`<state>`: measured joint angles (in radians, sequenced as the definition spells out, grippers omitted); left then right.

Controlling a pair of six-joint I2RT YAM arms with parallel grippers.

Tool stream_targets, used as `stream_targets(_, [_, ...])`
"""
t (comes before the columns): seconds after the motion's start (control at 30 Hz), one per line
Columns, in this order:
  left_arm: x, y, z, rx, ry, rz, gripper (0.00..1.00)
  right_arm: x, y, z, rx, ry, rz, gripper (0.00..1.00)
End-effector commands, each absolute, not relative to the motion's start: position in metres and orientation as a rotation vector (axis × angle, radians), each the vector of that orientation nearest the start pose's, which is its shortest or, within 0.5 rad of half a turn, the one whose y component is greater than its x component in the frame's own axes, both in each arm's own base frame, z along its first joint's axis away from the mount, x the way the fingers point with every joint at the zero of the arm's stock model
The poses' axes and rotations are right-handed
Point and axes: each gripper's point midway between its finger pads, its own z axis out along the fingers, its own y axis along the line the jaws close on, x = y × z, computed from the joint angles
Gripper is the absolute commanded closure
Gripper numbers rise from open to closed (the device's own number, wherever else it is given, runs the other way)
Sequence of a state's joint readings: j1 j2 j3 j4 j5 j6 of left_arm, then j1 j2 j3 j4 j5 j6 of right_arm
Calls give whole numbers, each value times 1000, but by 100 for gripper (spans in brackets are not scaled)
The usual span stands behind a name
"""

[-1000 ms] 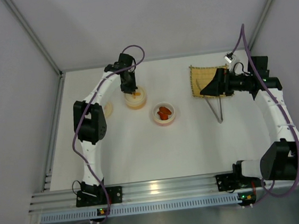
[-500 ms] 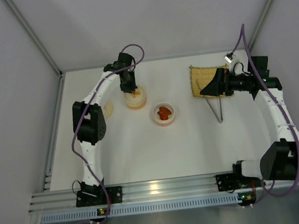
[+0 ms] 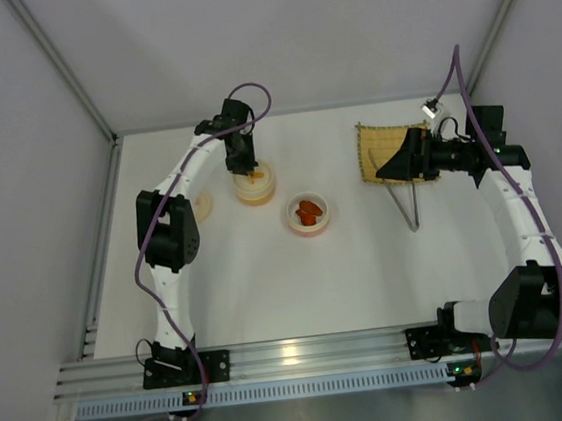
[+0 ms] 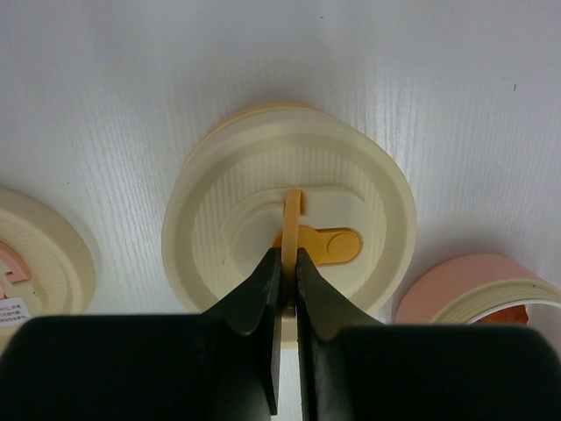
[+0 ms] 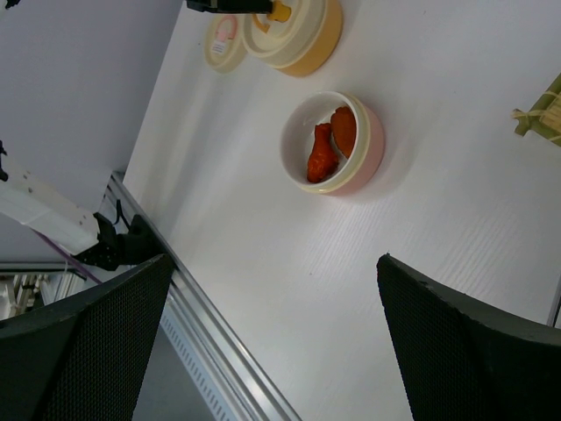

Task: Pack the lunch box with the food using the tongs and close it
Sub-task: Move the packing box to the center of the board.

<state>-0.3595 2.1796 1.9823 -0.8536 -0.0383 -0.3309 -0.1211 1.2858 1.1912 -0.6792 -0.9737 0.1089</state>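
Note:
The lunch box stands in parts. A yellow-orange bowl [image 3: 255,186] wears a cream lid [image 4: 289,202], and my left gripper [image 4: 287,263] is shut on that lid's upright yellow ring tab [image 4: 293,210]. To its right, an open pink bowl [image 3: 309,215] holds the food, red-orange pieces [image 5: 326,149]. The tongs [image 3: 409,209] lie flat on the table at the right, their upper ends on the bamboo mat [image 3: 377,150]. My right gripper [image 3: 389,169] hovers over the mat's near edge, open and empty, its fingers [image 5: 465,342] spread wide above bare table.
A second cream lid [image 3: 200,207] with a pink tab lies left of the yellow bowl. Grey walls close in the table at the back and both sides. An aluminium rail [image 3: 306,354] runs along the near edge.

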Motion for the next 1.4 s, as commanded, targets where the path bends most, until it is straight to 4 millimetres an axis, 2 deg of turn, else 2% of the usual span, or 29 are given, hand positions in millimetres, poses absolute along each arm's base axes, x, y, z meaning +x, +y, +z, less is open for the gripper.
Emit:
stream_targets(0.0, [484, -184, 118, 16, 2592, -198, 100, 310, 111, 268, -274, 2084, 1103, 1])
stream_targets(0.6, [480, -177, 87, -9, 2663, -208, 100, 311, 111, 265, -273, 2091, 1101, 1])
stream_targets(0.73, [476, -177, 85, 10, 2665, -170, 100, 310, 111, 265, -272, 2091, 1103, 1])
stream_targets(0.9, [475, -185, 95, 61, 2614, -142, 100, 310, 111, 265, -269, 2090, 1104, 1])
stream_targets(1.0, [474, -183, 90, 59, 2619, -99, 100, 310, 111, 266, -272, 2086, 1102, 1])
stream_targets(1.13, [468, -181, 82, 89, 2621, -36, 100, 309, 111, 265, -275, 2090, 1095, 1])
stream_targets(1.37, [442, -186, 67, 188, 2658, -24, 100, 310, 111, 265, -277, 2091, 1101, 1])
